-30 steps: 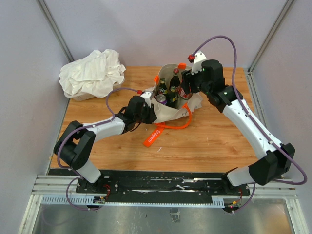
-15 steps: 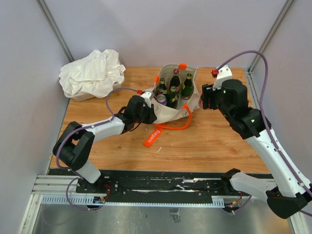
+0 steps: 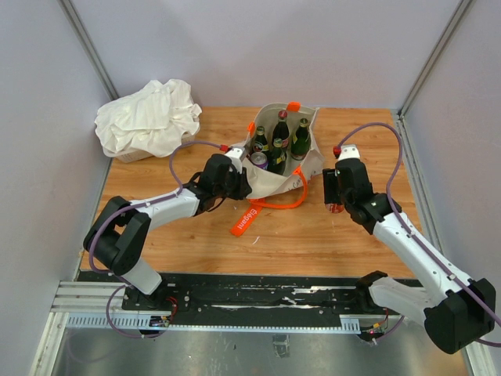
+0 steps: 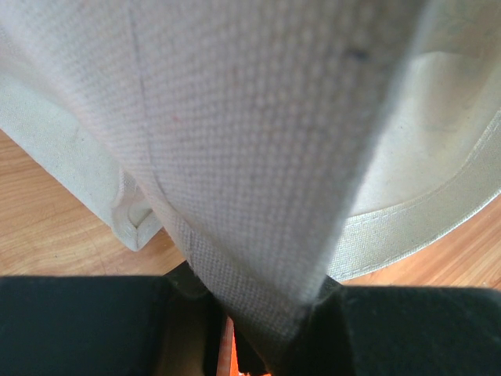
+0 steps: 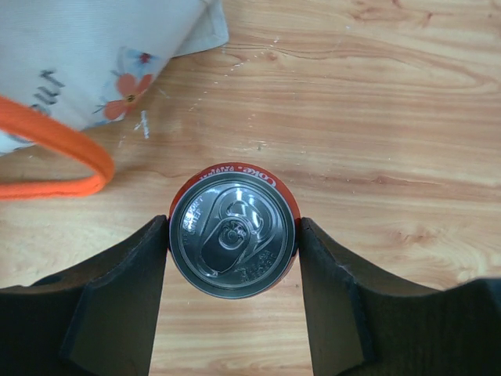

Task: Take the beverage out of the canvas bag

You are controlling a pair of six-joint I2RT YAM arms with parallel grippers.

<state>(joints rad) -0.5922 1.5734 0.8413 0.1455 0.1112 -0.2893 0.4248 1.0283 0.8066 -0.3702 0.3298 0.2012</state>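
Observation:
The beige canvas bag point(image 3: 270, 182) with orange handles stands open at the table's middle back, holding several dark bottles point(image 3: 280, 129) and a can. My left gripper point(image 3: 239, 182) is shut on the bag's left edge; the left wrist view shows the cloth point(image 4: 250, 157) pinched between its fingers point(image 4: 266, 337). My right gripper point(image 3: 335, 202) is to the right of the bag and shut on a red Coke can point(image 5: 232, 229), upright, with a finger touching each side. The can is low over the wood. I cannot tell whether it rests on the wood.
A white cloth bundle point(image 3: 149, 117) sits at the back left corner. An orange handle loop point(image 3: 274, 204) and an orange tag point(image 3: 244, 221) lie on the wood in front of the bag. The handle point(image 5: 55, 157) and the bag's flower print point(image 5: 125, 90) show left of the can.
My right arm has lifted the red can out of the bag, swung it right and brought it down low beside the bag. The left gripper has stayed on the bag's edge.

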